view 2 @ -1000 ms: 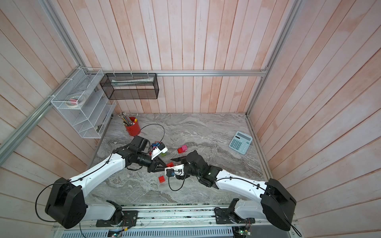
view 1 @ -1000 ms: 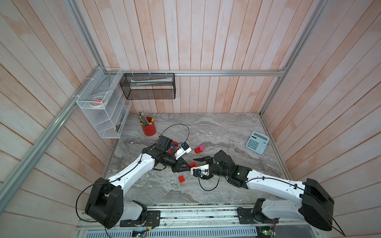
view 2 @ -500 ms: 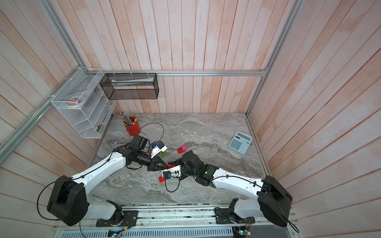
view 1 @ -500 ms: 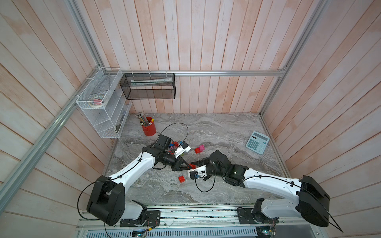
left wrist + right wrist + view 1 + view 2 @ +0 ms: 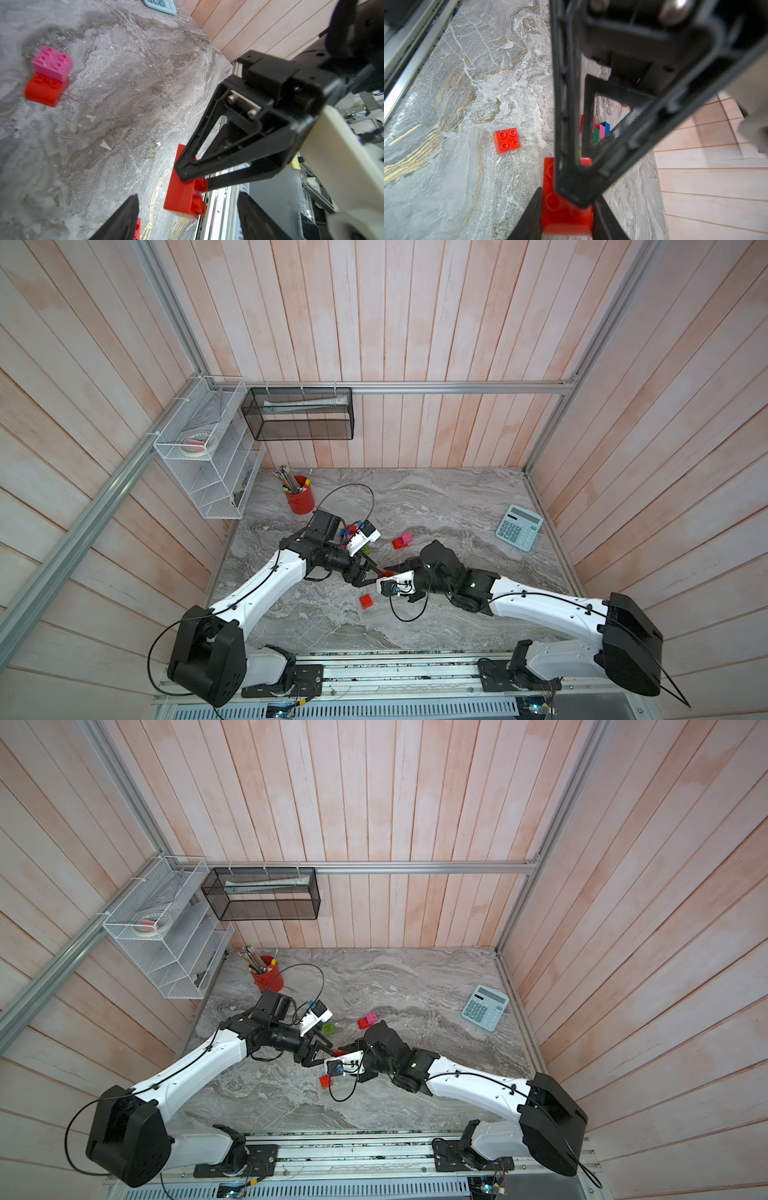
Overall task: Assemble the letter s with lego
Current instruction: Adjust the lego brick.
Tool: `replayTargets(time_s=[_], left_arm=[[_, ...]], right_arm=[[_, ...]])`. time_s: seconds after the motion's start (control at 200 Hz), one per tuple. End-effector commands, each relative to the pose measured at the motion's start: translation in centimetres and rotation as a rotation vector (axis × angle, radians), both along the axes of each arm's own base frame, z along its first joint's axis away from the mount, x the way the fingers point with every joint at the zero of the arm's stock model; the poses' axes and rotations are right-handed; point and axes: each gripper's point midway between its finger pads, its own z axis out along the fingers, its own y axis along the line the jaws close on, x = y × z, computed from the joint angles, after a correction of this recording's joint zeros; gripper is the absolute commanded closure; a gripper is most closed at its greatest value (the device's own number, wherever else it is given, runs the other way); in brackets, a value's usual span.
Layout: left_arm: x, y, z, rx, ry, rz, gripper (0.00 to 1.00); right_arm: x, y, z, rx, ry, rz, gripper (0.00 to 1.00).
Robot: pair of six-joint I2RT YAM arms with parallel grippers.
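A long red lego brick [image 5: 182, 197] hangs above the table between the two arms. My right gripper [image 5: 566, 209] is shut on it, one finger on each long side. My left gripper [image 5: 187, 195] is open, its fingers [image 5: 124, 216] standing wide of the brick on both sides. In both top views the two grippers meet tip to tip, left gripper [image 5: 378, 576] and right gripper [image 5: 390, 571]. A small red brick [image 5: 366, 600] lies flat just in front of them. A pink brick stacked on a red one [image 5: 402, 540] sits behind.
A lime brick [image 5: 328, 1028] and a cluster of red, blue, green and pink bricks [image 5: 601, 132] lie by the left arm's wrist. A red pencil cup [image 5: 300, 499] stands at the back left. A calculator [image 5: 519, 526] lies at the right, near the wall.
My right gripper shut on the red brick. My left gripper, shut on that brick before, has opened and let go.
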Motion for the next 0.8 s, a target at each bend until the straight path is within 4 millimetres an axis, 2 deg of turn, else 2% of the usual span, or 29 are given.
replayTargets(time_s=[0.0,0.08,0.21,0.37,0.56,0.795], left_arm=[[1.4,0.7,2.2,-0.018,-0.107,0.064,0.15],[1.6,1.3,2.2,0.001,-0.111,0.098,0.13],[2.7,3.3,0.0,0.11,-0.11,0.212,0.1],[3.4,5.4,-0.3,0.142,-0.127,0.32,0.09],[4.0,7.4,-0.7,0.168,-0.118,0.404,0.09],[5.4,9.8,-0.7,0.169,-0.072,0.537,0.09]], right_arm=[[-1.1,-0.6,-1.9,-0.018,0.136,-0.037,0.74],[-1.6,-0.9,-3.2,-0.032,0.2,-0.054,0.73],[-3.1,-1.3,-5.6,-0.073,0.336,-0.041,0.73],[-3.9,-1.1,-7.2,-0.104,0.484,-0.003,0.74],[-3.8,-1.2,-9.3,-0.189,0.56,0.04,0.74],[-3.0,0.1,-9.9,-0.256,0.612,0.106,0.75]])
